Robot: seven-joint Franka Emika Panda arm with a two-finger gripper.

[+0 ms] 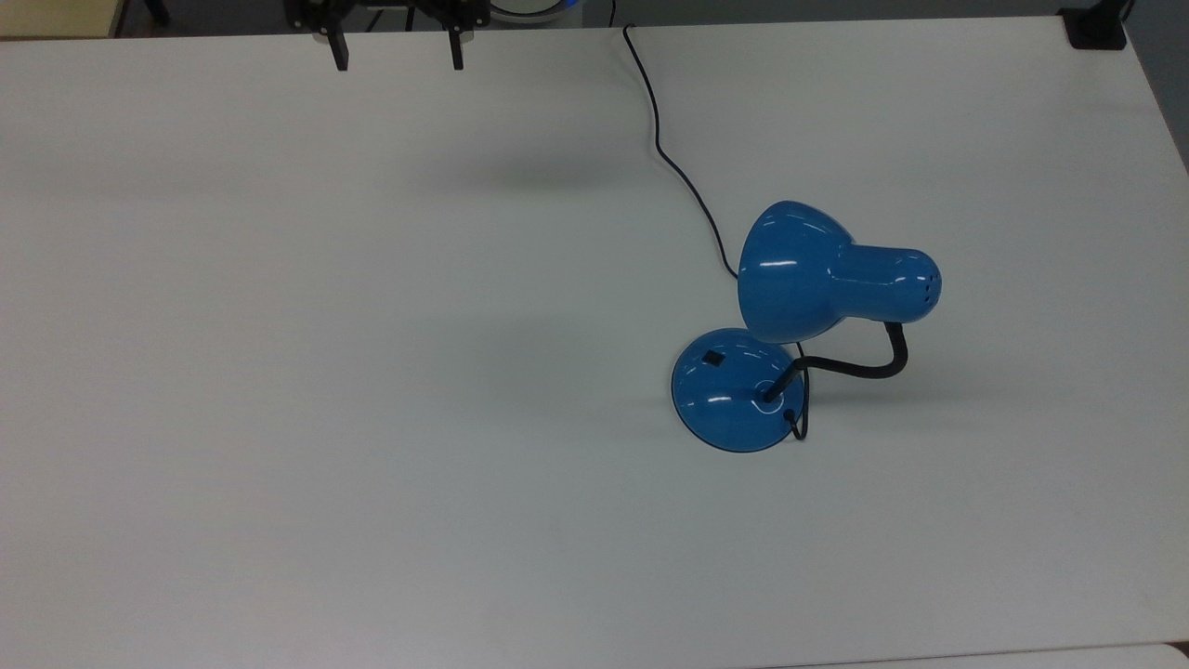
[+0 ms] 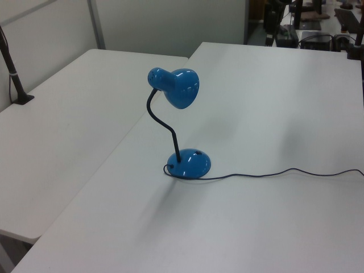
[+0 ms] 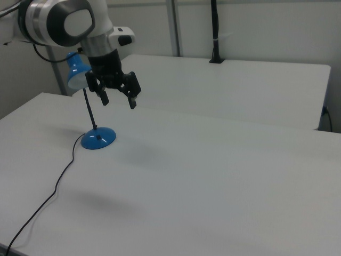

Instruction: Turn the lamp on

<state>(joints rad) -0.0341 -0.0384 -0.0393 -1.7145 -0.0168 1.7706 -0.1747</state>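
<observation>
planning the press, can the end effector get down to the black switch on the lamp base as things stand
Probably yes. The end effector hangs open above bare table, away from the lamp. The switch sits on the base just clear of the shade, so an approach from the top view's left looks free.

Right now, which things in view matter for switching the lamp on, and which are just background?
Belongs to the job:
- lamp
- switch on the lamp's base
- end effector, open, hanging above the table away from the lamp

Just there:
- cord, trailing off the table edge
- white table
- neighbouring table
- black clamp at the table's corner
</observation>
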